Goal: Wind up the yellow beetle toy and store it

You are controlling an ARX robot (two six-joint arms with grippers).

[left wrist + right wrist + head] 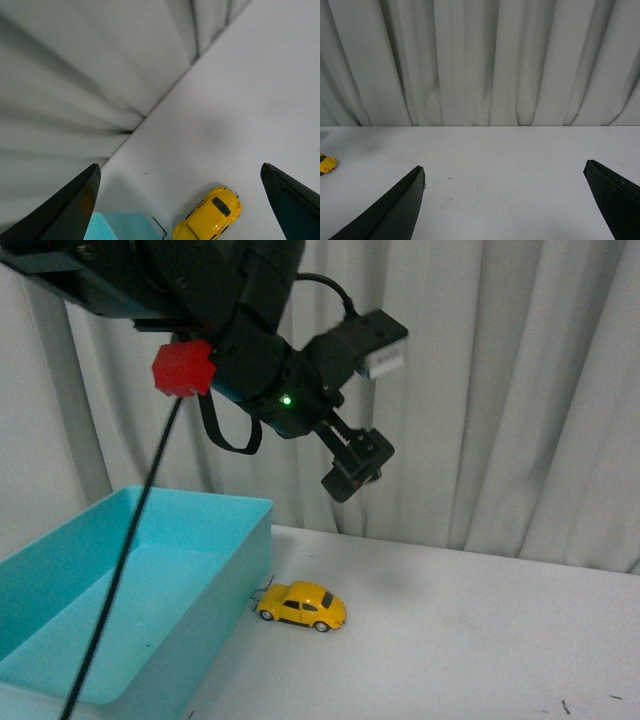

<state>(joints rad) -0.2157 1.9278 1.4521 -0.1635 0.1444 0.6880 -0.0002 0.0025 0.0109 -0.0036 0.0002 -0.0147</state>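
Note:
The yellow beetle toy [302, 605] stands on its wheels on the white table, just right of the teal bin's far right corner. My left gripper [356, 464] hangs open high above the table, over and slightly behind the toy. In the left wrist view the toy [210, 216] lies far below between the spread fingers of the left gripper [180, 170], with nothing held. The right gripper [503, 166] is open over bare table, and the toy [326, 164] shows only at the frame's edge. The right arm is out of the front view.
An empty teal bin [228, 600] takes up the left of the table, its corner [117, 226] close to the toy. A thin black thread lies between bin and toy. A black cable [120, 580] hangs across the bin. A pleated white curtain [500, 390] backs the table.

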